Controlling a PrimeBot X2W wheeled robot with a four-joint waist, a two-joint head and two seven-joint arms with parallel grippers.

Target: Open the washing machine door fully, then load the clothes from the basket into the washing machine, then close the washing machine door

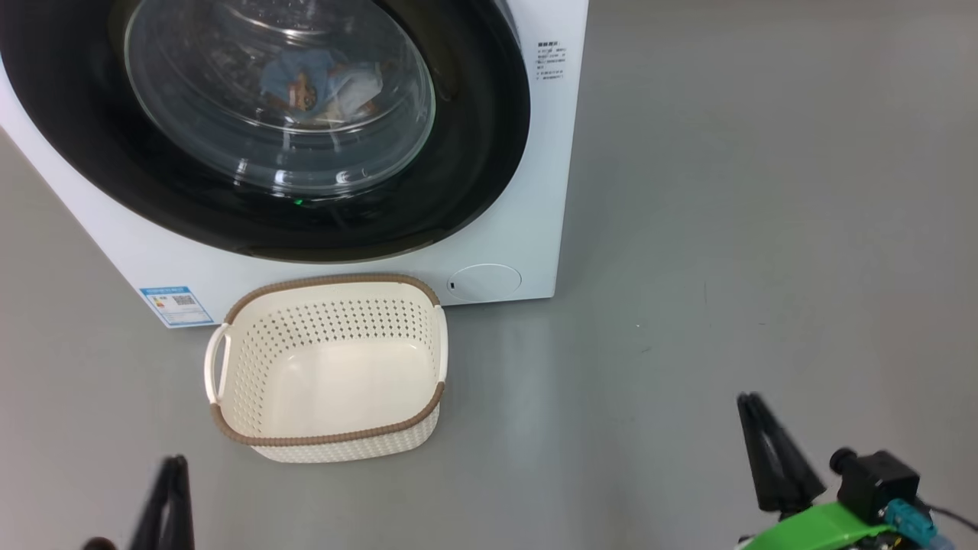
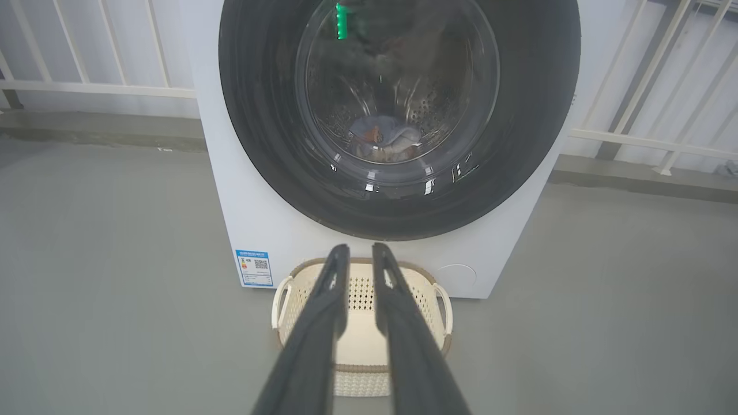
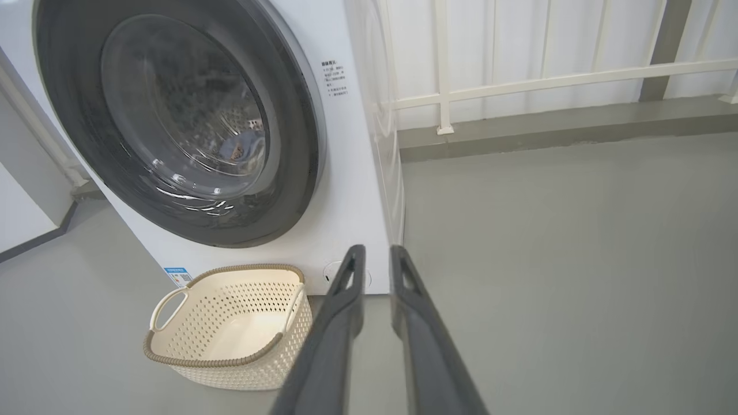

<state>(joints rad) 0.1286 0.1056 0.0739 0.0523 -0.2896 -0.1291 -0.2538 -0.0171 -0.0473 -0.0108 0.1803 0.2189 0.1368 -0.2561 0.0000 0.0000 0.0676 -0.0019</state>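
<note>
Grey floor [image 1: 764,229], washer [image 1: 546,191] w/ blue label sticker [image 1: 176,305] unreadable; L tool [image 2: 360,249] & R tool [image 3: 377,251] barely parted, empty.

The grey floor [image 1: 764,229] is carrying the white washing machine [image 1: 546,176], with the cream basket [image 1: 336,321] sitting just in front of it.

Left gripper [image 2: 357,249] and right gripper [image 1: 751,399] each have two long, slim black fingers [image 2: 323,323]. The right wrist carries a bright green shell [image 1: 817,528], boxy black camera [image 1: 879,477], teal plug [image 1: 909,523] and dark cable [image 1: 955,519].
</note>
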